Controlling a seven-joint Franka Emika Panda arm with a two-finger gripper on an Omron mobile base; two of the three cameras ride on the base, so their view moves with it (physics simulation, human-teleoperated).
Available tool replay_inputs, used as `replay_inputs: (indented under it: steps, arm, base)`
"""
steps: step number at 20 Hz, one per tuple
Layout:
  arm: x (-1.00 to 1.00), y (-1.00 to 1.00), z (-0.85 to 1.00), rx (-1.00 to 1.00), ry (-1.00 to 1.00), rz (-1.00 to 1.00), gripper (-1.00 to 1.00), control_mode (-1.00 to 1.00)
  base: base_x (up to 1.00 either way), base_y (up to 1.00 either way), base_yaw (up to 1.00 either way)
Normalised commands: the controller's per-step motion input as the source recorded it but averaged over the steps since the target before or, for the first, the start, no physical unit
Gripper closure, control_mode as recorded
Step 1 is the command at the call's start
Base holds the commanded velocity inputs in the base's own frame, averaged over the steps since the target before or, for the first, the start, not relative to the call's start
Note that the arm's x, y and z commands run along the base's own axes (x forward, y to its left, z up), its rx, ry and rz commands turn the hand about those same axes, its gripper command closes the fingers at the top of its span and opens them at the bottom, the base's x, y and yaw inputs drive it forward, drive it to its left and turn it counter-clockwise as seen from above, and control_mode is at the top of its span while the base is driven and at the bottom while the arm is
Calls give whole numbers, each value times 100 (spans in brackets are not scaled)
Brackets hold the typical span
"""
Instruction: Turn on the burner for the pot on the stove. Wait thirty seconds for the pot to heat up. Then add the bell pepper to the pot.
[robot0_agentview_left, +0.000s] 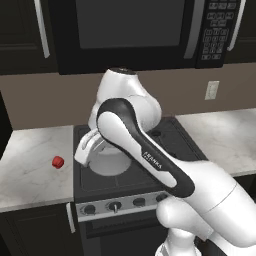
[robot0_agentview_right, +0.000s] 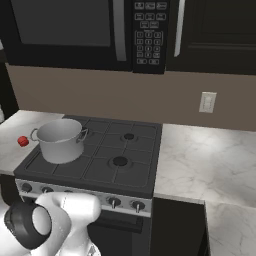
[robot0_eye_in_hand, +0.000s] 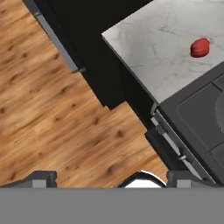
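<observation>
Leftmost, on the marble counter (robot0_agentview_left: 30, 165) beside the stove (robot0_agentview_right: 107, 160): the bell pepper (robot0_agentview_left: 58, 162), small and red, lying well apart from the pot (robot0_agentview_right: 60, 140). Next, on the stove's front left burner, the pot, upright and lidless, largely hidden behind the white arm in the left base view. Along the silver front strip, a row of knobs (robot0_agentview_right: 114, 202), partly covered by the arm. Gripper (robot0_eye_in_hand: 109, 177) over the wood floor (robot0_eye_in_hand: 52, 109), fingertips cut off at the frame's bottom, spread wide and holding nothing.
</observation>
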Motion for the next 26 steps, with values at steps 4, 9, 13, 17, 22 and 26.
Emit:
replay_inputs:
  steps: [4, 9, 13, 17, 22, 26]
  arm:
    - [1, 32, -36, -23, 0, -18, -100, -100]
    - [15, 14, -26, -21, -1, -19, -100, -100]
    - [55, 7, -4, -11, 4, -16, -100, -100]
    - [67, 14, -10, -10, 7, -10, -100, -100]
    - [49, 19, -26, -14, 4, -1, -100, -100]
    - [38, 19, -32, -16, 1, 0, -100, -100]
  base:
    - [0, 0, 0]
    - [0, 0, 0]
    - [0, 0, 0]
    - [0, 0, 0]
    - [0, 0, 0]
    - [0, 0, 0]
